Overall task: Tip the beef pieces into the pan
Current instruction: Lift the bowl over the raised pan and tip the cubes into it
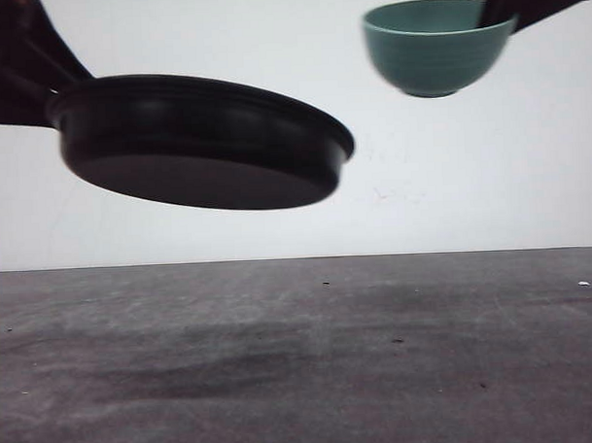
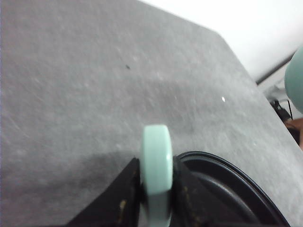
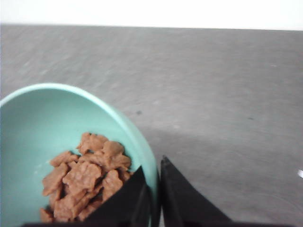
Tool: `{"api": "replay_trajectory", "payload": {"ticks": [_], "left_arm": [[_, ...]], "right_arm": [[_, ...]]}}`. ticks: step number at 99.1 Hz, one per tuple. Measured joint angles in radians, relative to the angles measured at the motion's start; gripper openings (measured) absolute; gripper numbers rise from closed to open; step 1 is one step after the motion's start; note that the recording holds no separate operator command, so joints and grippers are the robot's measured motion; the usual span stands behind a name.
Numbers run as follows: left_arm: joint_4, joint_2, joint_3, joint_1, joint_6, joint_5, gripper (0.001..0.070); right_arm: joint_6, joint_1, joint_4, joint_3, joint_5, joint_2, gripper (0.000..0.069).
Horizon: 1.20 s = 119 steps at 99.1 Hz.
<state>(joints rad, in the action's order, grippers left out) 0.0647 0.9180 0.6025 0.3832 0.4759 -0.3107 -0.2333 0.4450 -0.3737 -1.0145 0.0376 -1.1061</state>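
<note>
Pan [image 1: 201, 142] aloft, its mint handle [image 2: 156, 165] clamped in the left gripper [image 2: 156, 189], right gripper [image 3: 154, 196] pinching the teal bowl [image 1: 436, 46] rim well right of it, beef pieces [image 3: 85, 182] heaped inside: tip now and they likely hit the bench [image 1: 301, 357].

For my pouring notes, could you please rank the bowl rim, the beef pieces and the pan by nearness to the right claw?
1. Bowl rim: pinched in the right claw.
2. Beef pieces: inside the bowl, just beside it.
3. Pan: far across, on the left arm's side.
</note>
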Motion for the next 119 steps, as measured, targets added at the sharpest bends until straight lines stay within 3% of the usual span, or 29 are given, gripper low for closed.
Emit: {"api": "replay_trajectory", "payload": {"ticks": [26,45,57,85,119], "left_arm": [[-0.011,0.114,0.119,0.047,0.000,0.000,0.0062],[-0.009,0.138,0.176,0.066,0.009,0.000,0.0062],[-0.010,0.138,0.203,0.071,0.018,-0.010,0.0062],[0.021,0.138,0.251,0.071,0.045,-0.046,0.0062],[0.074,0.138,0.312,0.071,0.054,-0.068,0.0062]], "right_arm": [[0.112,0.243,0.112,0.000,0.189,-0.007,0.0018],[0.298,0.362,0.204,0.000,0.360,-0.007,0.0018],[0.459,0.411,0.284,0.000,0.428,-0.007,0.0018],[0.915,0.513,0.423,0.000,0.454,-0.007,0.0017],[1.370,0.557,0.580,0.000,0.521,-0.007,0.0017]]}}
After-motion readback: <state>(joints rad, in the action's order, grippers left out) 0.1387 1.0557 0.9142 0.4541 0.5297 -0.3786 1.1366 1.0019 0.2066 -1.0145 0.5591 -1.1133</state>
